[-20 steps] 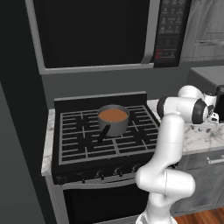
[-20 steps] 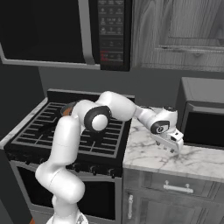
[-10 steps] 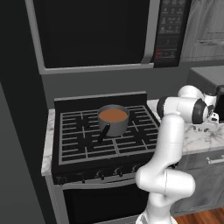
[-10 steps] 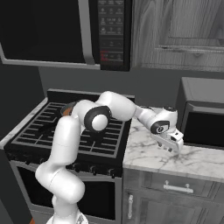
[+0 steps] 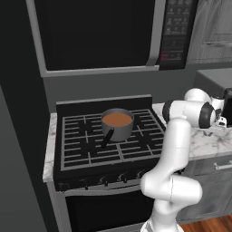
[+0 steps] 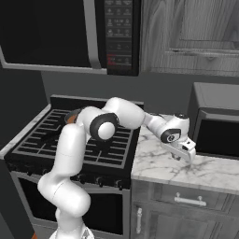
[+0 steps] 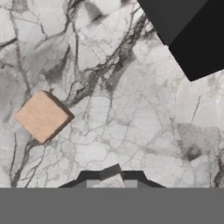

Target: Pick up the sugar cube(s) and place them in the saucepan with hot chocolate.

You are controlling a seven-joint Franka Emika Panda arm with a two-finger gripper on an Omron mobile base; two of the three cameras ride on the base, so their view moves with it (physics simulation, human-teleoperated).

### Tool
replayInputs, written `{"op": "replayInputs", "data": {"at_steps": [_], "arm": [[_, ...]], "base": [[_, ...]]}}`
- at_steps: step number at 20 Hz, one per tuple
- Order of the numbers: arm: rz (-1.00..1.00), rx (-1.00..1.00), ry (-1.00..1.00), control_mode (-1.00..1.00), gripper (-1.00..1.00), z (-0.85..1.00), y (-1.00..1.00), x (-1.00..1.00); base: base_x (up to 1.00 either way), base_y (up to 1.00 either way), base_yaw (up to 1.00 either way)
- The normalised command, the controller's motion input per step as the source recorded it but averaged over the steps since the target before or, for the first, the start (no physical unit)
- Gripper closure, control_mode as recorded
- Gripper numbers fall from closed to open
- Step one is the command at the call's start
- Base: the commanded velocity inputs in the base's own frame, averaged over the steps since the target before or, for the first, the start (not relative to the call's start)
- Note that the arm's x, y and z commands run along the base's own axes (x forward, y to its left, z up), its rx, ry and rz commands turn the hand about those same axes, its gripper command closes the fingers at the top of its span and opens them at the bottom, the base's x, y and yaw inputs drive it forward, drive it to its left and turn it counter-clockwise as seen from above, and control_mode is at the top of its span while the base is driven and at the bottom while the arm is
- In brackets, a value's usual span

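While the saucepan [image 5: 117,125] of hot chocolate [image 5: 117,119] sat on the stove [image 5: 106,140] grate, its black handle pointing toward the front, the arm reached right over the marble counter [image 6: 186,168] with its gripper [image 6: 186,154] low above the stone, near the dark microwave [image 6: 218,126]. The jaws were clenched; a small pale block seemed pinched between the finger tips [image 7: 111,175] in the hand view, though I could not tell for sure. A tan sugar cube [image 7: 42,116] lay free on the marble, apart from the fingers.
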Motion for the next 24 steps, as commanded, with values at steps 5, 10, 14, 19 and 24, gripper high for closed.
{"op": "replayInputs", "data": {"at_steps": [5,10,14,19,24], "arm": [[0.0,0.0,-0.06,-1.0,1.0,0.0,0.01,-0.13],[0.0,0.0,-0.34,-1.0,1.0,0.24,0.1,-0.42],[0.0,0.0,-0.36,-1.0,1.0,0.57,0.28,-0.54],[0.0,0.0,-0.24,-1.0,1.0,0.61,0.48,-0.52],[0.0,0.0,-0.11,-1.0,1.0,0.62,0.79,-0.36]], "base": [[0.0,0.0,0.0],[0.0,0.0,0.0],[0.0,0.0,0.0],[0.0,0.0,0.0],[0.0,0.0,0.0]]}}
